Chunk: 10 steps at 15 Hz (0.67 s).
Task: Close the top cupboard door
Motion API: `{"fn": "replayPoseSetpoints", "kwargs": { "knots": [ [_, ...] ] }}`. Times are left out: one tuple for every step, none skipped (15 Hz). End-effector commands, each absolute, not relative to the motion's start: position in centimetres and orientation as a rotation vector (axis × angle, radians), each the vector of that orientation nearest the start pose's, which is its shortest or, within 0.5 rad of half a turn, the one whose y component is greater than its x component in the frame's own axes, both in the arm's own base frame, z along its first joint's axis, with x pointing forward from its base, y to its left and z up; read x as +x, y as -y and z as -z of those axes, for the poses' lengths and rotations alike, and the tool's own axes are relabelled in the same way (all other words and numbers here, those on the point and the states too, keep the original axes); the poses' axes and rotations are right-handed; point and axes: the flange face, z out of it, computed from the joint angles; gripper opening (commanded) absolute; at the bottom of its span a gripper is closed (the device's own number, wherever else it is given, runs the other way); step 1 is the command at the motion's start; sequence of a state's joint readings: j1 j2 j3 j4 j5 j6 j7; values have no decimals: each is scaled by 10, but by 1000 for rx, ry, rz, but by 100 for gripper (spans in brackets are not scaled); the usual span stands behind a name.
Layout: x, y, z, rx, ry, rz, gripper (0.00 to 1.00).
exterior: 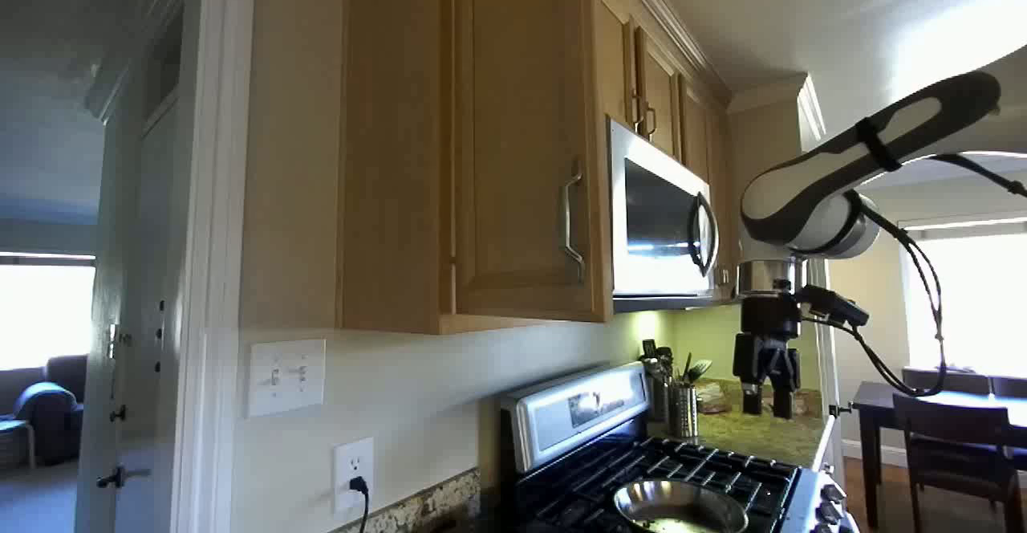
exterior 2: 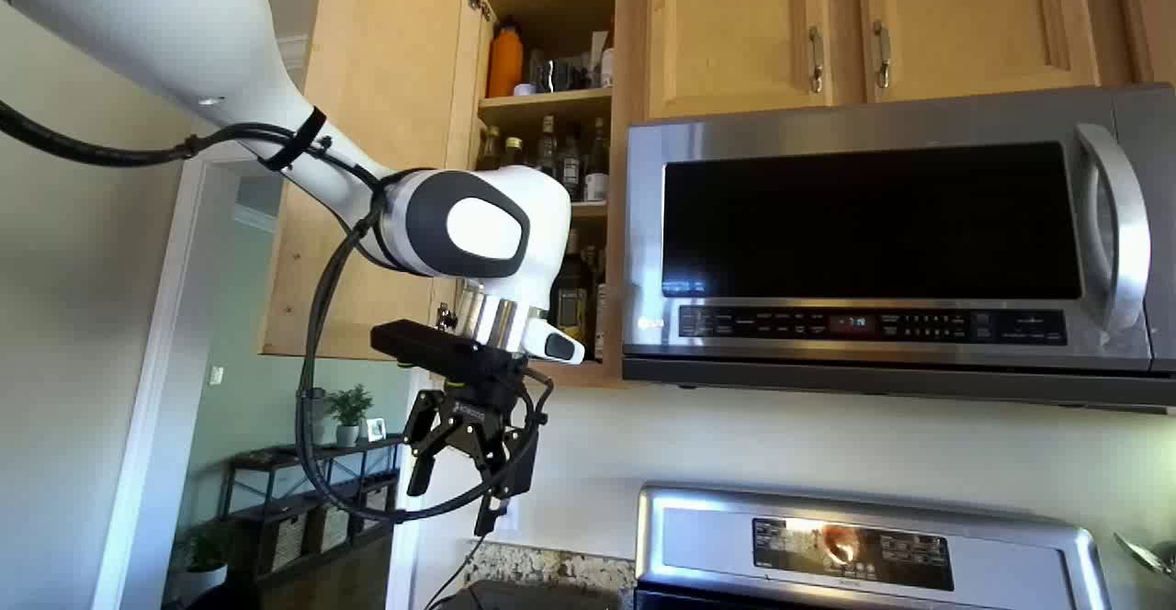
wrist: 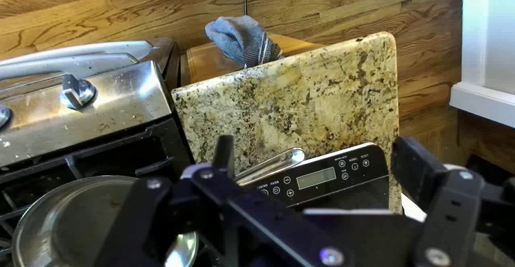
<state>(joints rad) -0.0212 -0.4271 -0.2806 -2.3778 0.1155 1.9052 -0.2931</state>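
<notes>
The top cupboard door point(exterior: 517, 132) is tall light-tan wood with a slim silver bar handle point(exterior: 571, 224) near its edge. In an exterior view the same door point(exterior 2: 377, 132) stands swung open, its inner face and hinges showing and its handle hidden. The open cupboard point(exterior 2: 542, 100) shows shelves beside it. My gripper point(exterior: 767, 406) points down, open and empty, apart from the door. It also shows point(exterior 2: 453, 502) below and in front of the cupboard opening. In the wrist view the open gripper point(wrist: 314, 150) is above the counter, and the door is out of view.
A steel microwave point(exterior 2: 873, 224) hangs beside the cupboard under shorter doors point(exterior 2: 735, 31). Below are a stove point(exterior: 578, 404) with a steel pan point(exterior: 682, 505) and a granite counter point(wrist: 289, 102) with a black cooktop point(wrist: 346, 194). Bottles point(exterior 2: 570, 160) stand on the shelves.
</notes>
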Motion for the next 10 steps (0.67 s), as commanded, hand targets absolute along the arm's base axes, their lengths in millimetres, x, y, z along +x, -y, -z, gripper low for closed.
{"fn": "replayPoseSetpoints", "kwargs": {
  "knots": [
    [399, 122, -473, -2910, -33, 3, 100],
    [399, 122, -473, -2910, -33, 3, 100],
    [399, 122, -473, -2910, -33, 3, 100],
    [399, 122, -473, -2910, -33, 3, 100],
    [399, 122, -473, -2910, -33, 2, 100],
    [398, 118, -472, -2919, -23, 7, 100],
    [398, 114, -473, -2930, -2, 14, 100],
    [397, 106, -474, -2946, 22, 32, 100],
    [396, 97, -477, -2965, 48, 69, 100],
    [395, 86, -483, -2980, 97, 108, 100]
  ]
}}
